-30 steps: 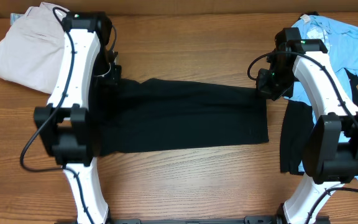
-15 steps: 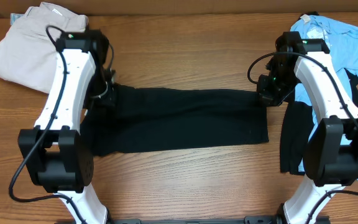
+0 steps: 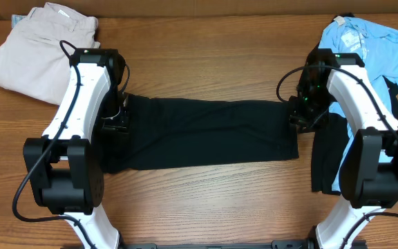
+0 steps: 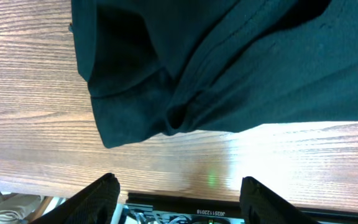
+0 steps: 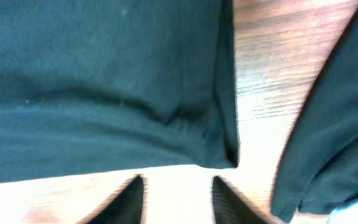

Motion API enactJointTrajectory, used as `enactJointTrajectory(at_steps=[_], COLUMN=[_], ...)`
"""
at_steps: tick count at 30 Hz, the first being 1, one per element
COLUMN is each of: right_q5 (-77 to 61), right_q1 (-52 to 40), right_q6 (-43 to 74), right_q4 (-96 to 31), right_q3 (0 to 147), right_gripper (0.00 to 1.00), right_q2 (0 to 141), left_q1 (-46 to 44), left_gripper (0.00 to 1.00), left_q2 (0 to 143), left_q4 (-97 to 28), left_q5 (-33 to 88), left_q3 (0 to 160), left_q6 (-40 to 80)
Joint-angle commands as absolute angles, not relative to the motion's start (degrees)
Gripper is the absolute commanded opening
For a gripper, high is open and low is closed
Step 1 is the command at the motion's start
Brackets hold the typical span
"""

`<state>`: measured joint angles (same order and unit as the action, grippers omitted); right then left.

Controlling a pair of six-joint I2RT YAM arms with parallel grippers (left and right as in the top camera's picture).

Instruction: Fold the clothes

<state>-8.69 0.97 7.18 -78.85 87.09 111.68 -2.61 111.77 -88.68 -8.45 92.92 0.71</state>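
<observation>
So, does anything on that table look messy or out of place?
The black T-shirt is bunched and creased at its left end, while its right edge lies straight. The light blue tee sits crumpled at far right.

— What was seen underneath?
— A desk (image 3: 199, 200) of brown wood was seen, its grain laid from left edge to right edge.
— And past the far edge?
— A paler tan strip (image 3: 206, 5) was made out; nothing more could be told.
— The light?
— A bright glare (image 4: 272, 140) was thrown on the wood beside a dark rail (image 4: 179, 210) at the edge.
</observation>
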Motion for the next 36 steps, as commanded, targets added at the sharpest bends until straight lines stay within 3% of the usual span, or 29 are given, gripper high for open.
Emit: enactJointTrajectory(at_steps=[1,3,7,18,22,24,25,26,27,36], right_q5=[-8.5,-8.9,-9.2,-10.3,-14.0,-15.2,-15.1,-15.1,-15.1,-15.6], right_q1=[3.0,3.9,4.0,3.7,3.0,2.2,1.8,1.5,1.3,6.4], right_q6=[7.5,7.4,7.2,7.2,7.2,7.2,7.2,7.2,7.3,12.2], right_q4=[-76.7,-73.5,-67.0,-49.7,-44.8,-43.7,-43.5,-43.2,-42.9,-50.9], right_q3=[85.0,83.2,78.3,66.2,62.3,61.1,61.0,61.0,61.0,67.8], right_gripper=[0.53,0.64,0.72,0.75,0.64,0.52,0.35,0.11,0.04,0.04], right_q2=[109.7,109.7,109.7,109.7,109.7,109.7,109.7,109.7,109.7,106.6], left_q1=[-2.5,-2.5,-2.5,-2.5,-2.5,-2.5,-2.5,-2.5,-2.5,-2.5], left_gripper=[0.66,0.66,0.67,0.7,0.71,0.71,0.71,0.7,0.7,0.69], left_q2=[112.1,112.1,112.0,108.4,106.0,104.6,104.0,103.5,102.9,102.3], left_q4=[-88.1,-87.5,-88.1,-88.4,-88.2,-87.9,-87.7,-87.5,-87.5,-87.8], left_q5=[-9.4,-9.3,-6.7,1.0,3.2,4.2,4.4,4.5,4.5,4.4], left_q3=[93.2,94.8,101.9,129.3,134.8,135.5,135.5,135.5,135.5,135.5], left_q6=[0.8,0.9,0.8,-0.1,0.3,0.3,0.5,0.4,0.4,0.4])
